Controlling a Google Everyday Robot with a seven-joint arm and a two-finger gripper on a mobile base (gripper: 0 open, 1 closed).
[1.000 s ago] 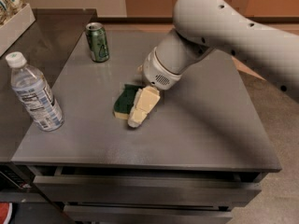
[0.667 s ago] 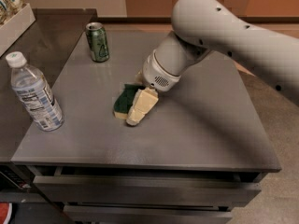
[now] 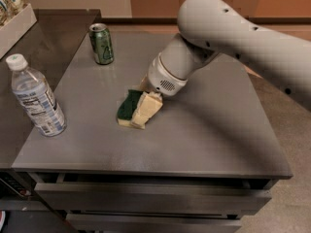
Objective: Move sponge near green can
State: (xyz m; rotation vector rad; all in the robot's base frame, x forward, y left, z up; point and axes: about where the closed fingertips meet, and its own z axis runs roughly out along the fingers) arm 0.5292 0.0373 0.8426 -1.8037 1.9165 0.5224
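Gripper (image 3: 144, 111) still at sponge (image 3: 127, 106), sponge unmoved, green can (image 3: 101, 43) well apart

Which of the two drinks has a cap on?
The clear bottle at the table's left edge; the green can has none. The gripper is at the sponge.

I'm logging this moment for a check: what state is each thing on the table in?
green can: upright, at the table's far left.
sponge: lying flat, green side up, apart from the green can.
water bottle: upright, cap on, at the left edge.
gripper: down against the sponge's right side.
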